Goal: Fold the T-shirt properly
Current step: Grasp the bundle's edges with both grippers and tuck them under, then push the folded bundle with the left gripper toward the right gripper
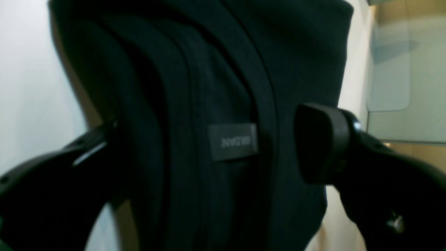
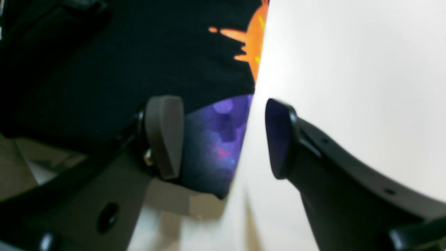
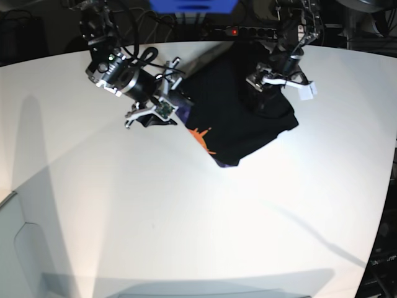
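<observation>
Shirt folding tbh comes down to both ends moving together, so imo the next bit wants slow, matched motion w/ the cloth kept taut enough that the stacked layers don't slide apart. Going left to right in the base view: right gripper [image 3: 151, 115] sits at the shirt's left edge, just beside the cloth, and its wrist cam shows the jaws spread w/ nothing pinched, one finger [image 2: 164, 136] lying on the printed part and the other over bare table [image 3: 186, 217]. I'd get that finger under the edge before closing, otherwise it prob only grabs the top layer. Then the T-shirt [image 3: 239, 121] itself: black, bunched into a rough multi-layer lump near the far side of the table, orange print [image 3: 203, 138] poking out at the lower left edge and a purple bit at the bottom corner. Far from a neat rectangle, so I'd guess we're mid-fold at best. Left gripper [image 3: 273, 74] is over the shirt's top right; its cam shows fingers apart either side of thick folds w/ a small grey tag [image 1: 232, 141] between them, not visibly clamped.
</observation>
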Controlling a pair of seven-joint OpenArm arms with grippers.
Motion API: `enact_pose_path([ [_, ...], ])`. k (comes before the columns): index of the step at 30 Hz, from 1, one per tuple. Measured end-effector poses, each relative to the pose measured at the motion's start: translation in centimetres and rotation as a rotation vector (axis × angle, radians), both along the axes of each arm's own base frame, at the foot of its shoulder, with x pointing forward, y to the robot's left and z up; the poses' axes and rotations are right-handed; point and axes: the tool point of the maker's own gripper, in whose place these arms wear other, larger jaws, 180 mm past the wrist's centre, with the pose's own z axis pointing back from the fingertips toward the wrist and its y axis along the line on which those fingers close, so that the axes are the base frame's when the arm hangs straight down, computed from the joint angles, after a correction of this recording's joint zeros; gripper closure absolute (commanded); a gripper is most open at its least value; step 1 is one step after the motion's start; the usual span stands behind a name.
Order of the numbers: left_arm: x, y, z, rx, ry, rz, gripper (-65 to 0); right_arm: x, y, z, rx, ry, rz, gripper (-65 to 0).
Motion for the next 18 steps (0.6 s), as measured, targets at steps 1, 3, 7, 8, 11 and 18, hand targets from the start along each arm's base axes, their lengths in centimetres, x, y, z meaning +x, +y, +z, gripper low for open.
enact_pose_path([
  [1,0.0,-0.1,-0.2,0.005,0.005,-0.014,-42.7,0.0,0.0,0.0,-0.001,0.0,0.001,-37.8],
  [3,-0.3,-0.6,-0.7,0.015,0.036,-0.054,-25.8,0.1,-0.1,0.0,-0.002,-0.001,-0.002,-37.8],
  [7,-0.4,-1.1,-1.1,0.002,0.06,-0.07,-6.9,0.1,-0.2,0.0,-0.006,-0.001,-0.002,-37.8],
  [8,-0.3,-1.0,-1.0,0.002,0.058,-0.07,-3.5,0.1,-0.3,-0.1,-0.006,-0.001,-0.002,-37.8],
  [11,0.0,-0.8,-1.0,0.009,0.054,-0.073,0.0,0.1,-0.3,0.0,-0.008,-0.003,-0.002,-37.8],
  [18,1.5,0.4,-1.5,0.122,0.042,-0.208,0.0,1.4,-0.4,0.8,-0.004,-0.041,-0.006,-37.7],
])
